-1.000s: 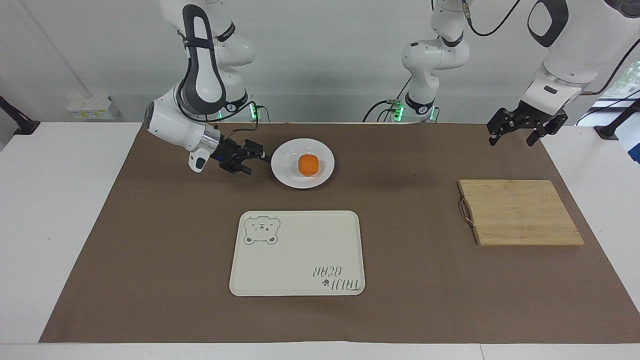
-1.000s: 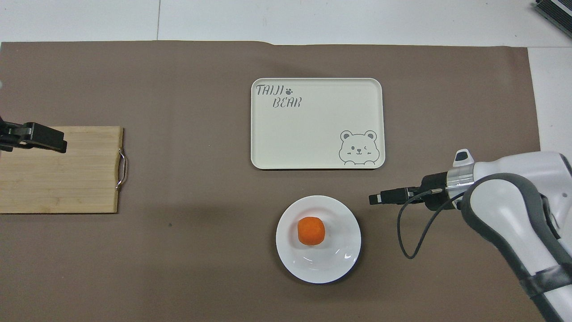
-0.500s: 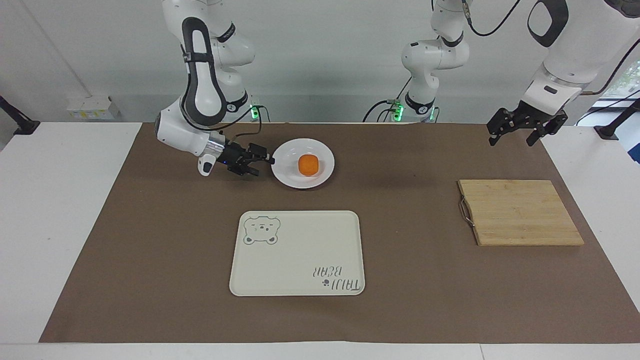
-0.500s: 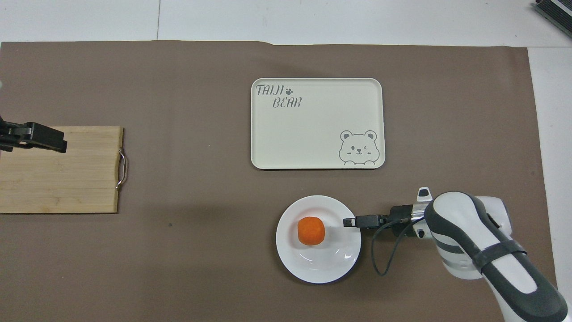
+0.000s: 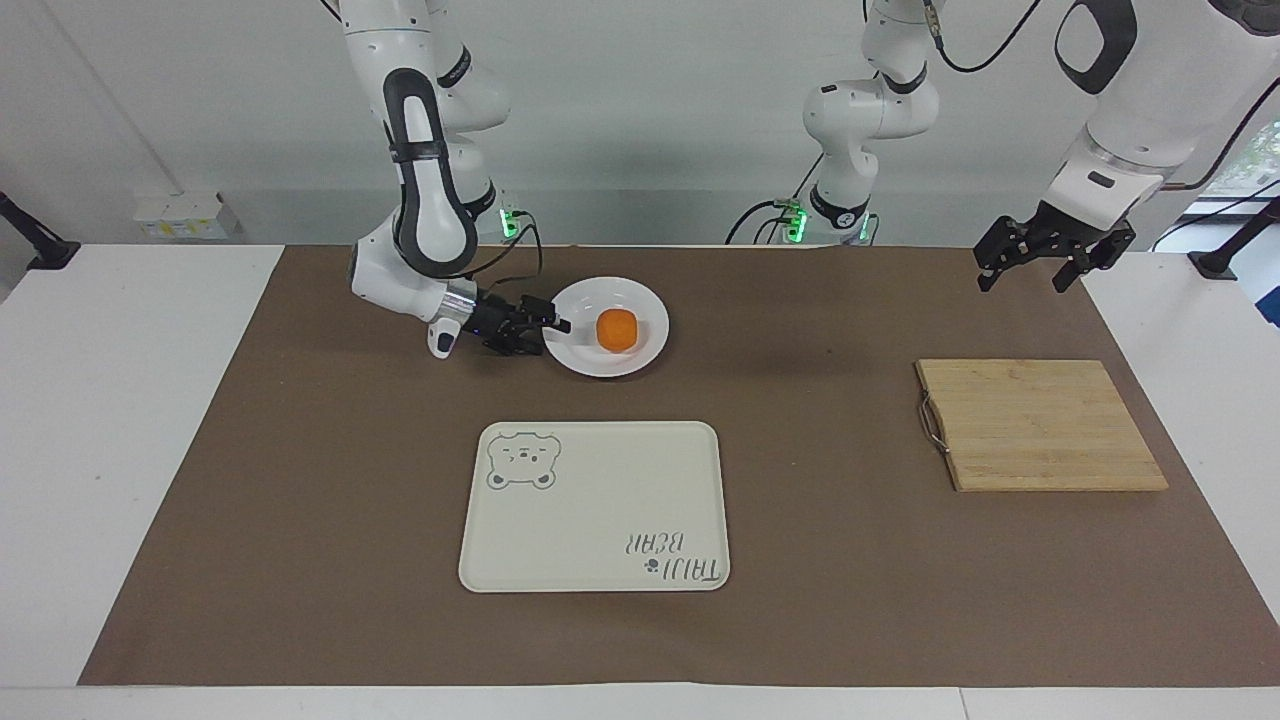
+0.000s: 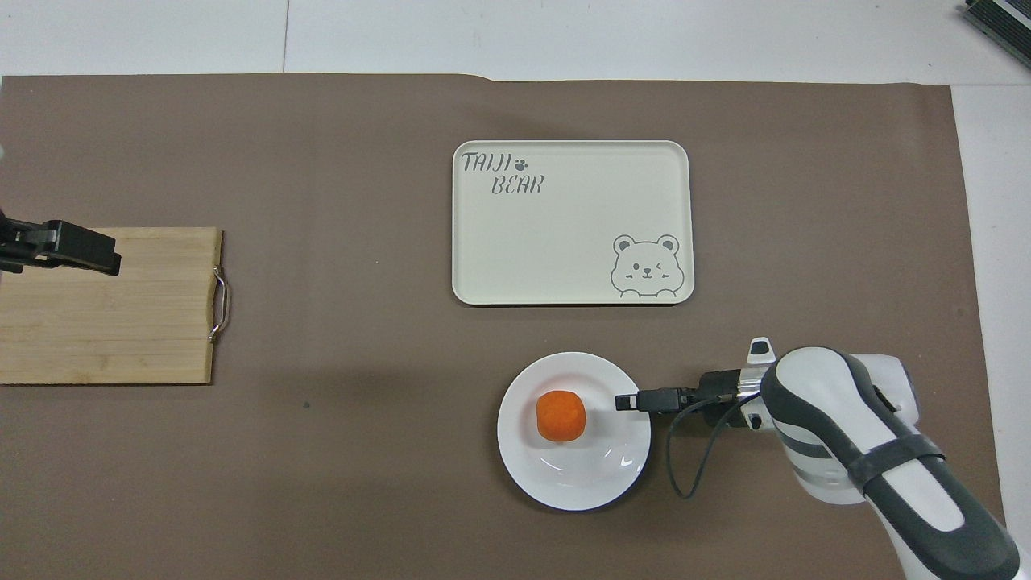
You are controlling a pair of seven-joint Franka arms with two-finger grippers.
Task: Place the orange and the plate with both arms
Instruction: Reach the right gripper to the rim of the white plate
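The orange point(image 5: 617, 329) sits in the round white plate point(image 5: 622, 366), which rests on the brown mat near the robots. In the overhead view the orange point(image 6: 561, 416) lies slightly off the centre of the plate point(image 6: 580, 487). My right gripper point(image 5: 556, 329) lies low and level at the plate's rim on the side toward the right arm's end. From above its tip point(image 6: 624, 400) overlaps the rim. My left gripper point(image 5: 1022, 283) is open and empty, raised by the cutting board at the left arm's end. It waits there and also shows in the overhead view point(image 6: 80, 250).
A cream rectangular tray point(image 5: 600, 500) with a bear drawing lies farther from the robots than the plate; it also shows in the overhead view point(image 6: 564, 234). A wooden cutting board point(image 5: 1040, 425) with a metal handle lies toward the left arm's end and also shows from above point(image 6: 121, 322).
My right gripper has moved toward the plate and now reaches its rim. The plate, the orange and the left arm have not moved.
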